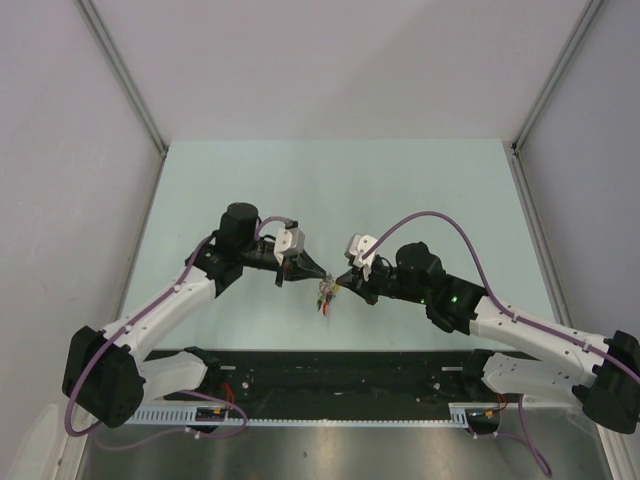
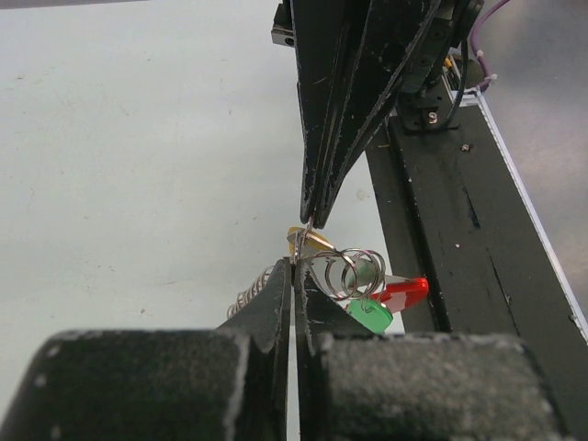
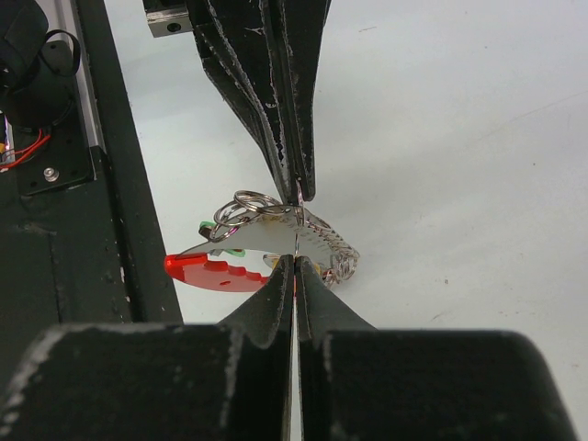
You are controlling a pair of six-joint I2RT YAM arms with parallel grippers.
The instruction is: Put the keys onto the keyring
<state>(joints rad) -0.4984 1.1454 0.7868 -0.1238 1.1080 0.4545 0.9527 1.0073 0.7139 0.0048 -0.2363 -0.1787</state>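
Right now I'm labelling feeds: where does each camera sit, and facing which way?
Top external: above and behind, looking down at the table; both arms show.
Left wrist: looks along the shut left gripper at the right gripper.
Right wrist: mirrored, facing the left gripper.
Shared: both wrist views show the keyring pinched between tips.

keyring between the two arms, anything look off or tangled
Nothing looks broken or spilled. The keyring is held between the left jaws and right jaws, both shut, tips almost meeting. Exactly what the right ones pinch is hidden. The only untidy bit is the split rings, which overlap in a bunch with the green key beside them.
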